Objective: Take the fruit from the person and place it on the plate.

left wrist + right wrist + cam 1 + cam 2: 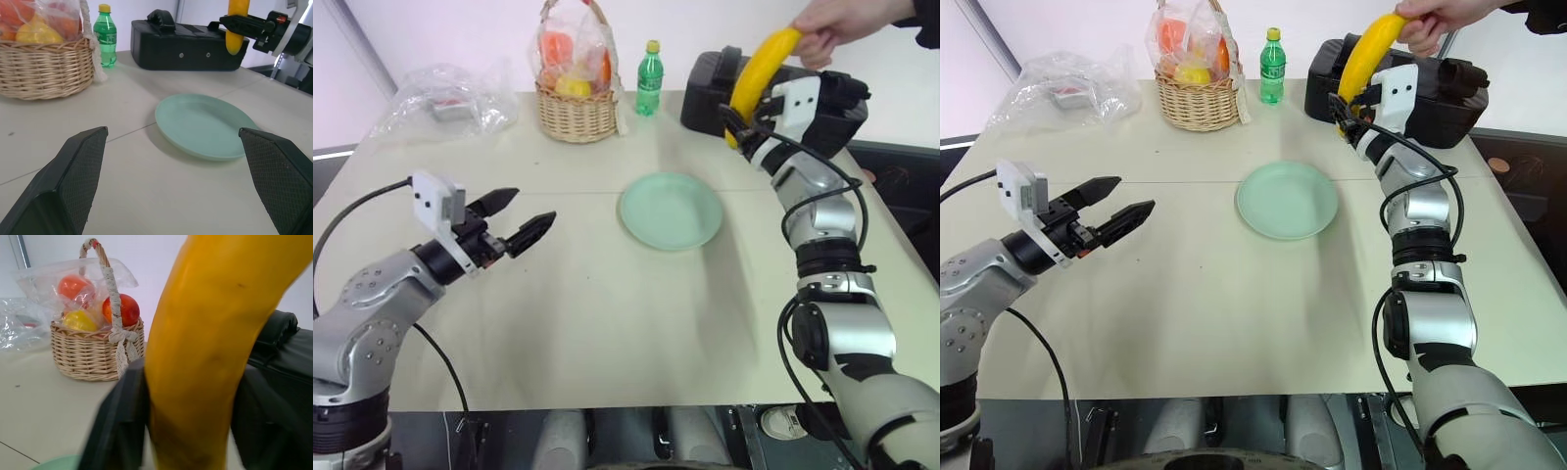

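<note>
A long yellow banana, the fruit, hangs upright above the table's far right. The person's hand pinches its top end. My right gripper is shut on its lower part, and in the right wrist view the banana stands between the two black fingers. The pale green plate lies flat and bare at mid-table, nearer to me and left of the banana. My left gripper is open above the table's left side, pointing toward the plate, nothing between its fingers.
A wicker basket of wrapped fruit stands at the back, a green bottle to its right. A black case sits right behind the banana. A crumpled clear bag lies at the back left.
</note>
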{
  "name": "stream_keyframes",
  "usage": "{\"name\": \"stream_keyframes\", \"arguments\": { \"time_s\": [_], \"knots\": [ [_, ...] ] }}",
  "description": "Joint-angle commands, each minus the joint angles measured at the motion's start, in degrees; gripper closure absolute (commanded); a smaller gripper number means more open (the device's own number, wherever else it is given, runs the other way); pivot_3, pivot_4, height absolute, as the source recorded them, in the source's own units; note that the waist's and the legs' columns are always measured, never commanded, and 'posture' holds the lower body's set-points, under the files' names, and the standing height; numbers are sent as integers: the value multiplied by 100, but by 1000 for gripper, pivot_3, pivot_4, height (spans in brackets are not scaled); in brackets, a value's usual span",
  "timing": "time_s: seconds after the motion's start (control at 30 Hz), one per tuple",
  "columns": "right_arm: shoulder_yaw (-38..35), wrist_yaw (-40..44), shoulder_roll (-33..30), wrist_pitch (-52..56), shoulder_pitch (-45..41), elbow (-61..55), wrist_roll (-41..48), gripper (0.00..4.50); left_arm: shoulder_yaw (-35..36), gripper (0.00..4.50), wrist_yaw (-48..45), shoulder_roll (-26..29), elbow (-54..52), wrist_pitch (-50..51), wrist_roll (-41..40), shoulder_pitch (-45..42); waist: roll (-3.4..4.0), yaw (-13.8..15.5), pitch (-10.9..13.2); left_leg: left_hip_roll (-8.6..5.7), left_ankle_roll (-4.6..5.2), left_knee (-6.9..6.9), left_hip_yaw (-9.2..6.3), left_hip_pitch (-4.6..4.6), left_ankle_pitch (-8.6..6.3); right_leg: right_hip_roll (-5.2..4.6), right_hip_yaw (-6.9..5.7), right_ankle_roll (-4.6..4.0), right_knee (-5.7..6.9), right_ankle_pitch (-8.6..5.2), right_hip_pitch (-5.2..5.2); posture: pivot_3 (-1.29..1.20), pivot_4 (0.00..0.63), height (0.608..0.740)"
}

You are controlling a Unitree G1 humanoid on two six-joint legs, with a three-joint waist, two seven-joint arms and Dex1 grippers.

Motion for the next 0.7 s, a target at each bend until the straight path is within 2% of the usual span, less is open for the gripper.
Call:
{"name": "stream_keyframes", "arguments": {
  "time_s": [0.03,0.13,0.3,0.37,0.53,0.63,0.67,0.7],
  "knots": [
    [-55,-51,44,41,-151,-451,29,3305,165,0,32,32,-195,-143,7,-61,0,-1,0,0,0,0,0,0,0,0,0,0,0,0,0,0,150,740],
    [181,216,65,454,-58,-908,48,3305,161,0,32,54,-185,-135,20,-63,1,-6,1,0,0,-2,0,0,0,0,0,0,0,0,-2,0,150,740],
    [1664,1299,-312,2159,582,-2029,-463,3305,134,0,-38,197,-153,-123,173,18,0,-4,0,2,0,-4,-2,0,0,1,-1,0,0,0,-3,0,150,740],
    [2046,1702,-393,2624,782,-2553,-407,3305,121,0,-38,205,-151,-134,228,50,1,6,0,2,0,-4,-2,0,0,0,-2,-1,0,0,-2,0,150,740],
    [2556,1929,-647,2312,839,-2541,-1022,3305,115,0,40,116,-190,-166,275,32,2,31,2,-2,0,5,-2,-19,0,-4,-4,0,1,0,-18,0,150,740],
    [2525,1776,-678,2097,734,-2161,-1263,3305,109,0,157,8,-251,-188,291,39,-1,26,0,-5,0,7,-3,-21,0,-7,-8,0,0,0,-18,0,150,740],
    [2479,1732,-667,2054,694,-2057,-1300,2273,102,0,184,-18,-276,-187,288,50,-1,22,0,-5,0,7,-2,-20,0,-6,-7,0,0,0,-17,0,150,740],
    [2424,1699,-659,2042,651,-1975,-1317,2044,86,0,213,-51,-308,-183,288,66,-1,19,0,-5,0,6,-3,-21,0,-6,-7,0,0,0,-18,0,150,740]
  ]
}}
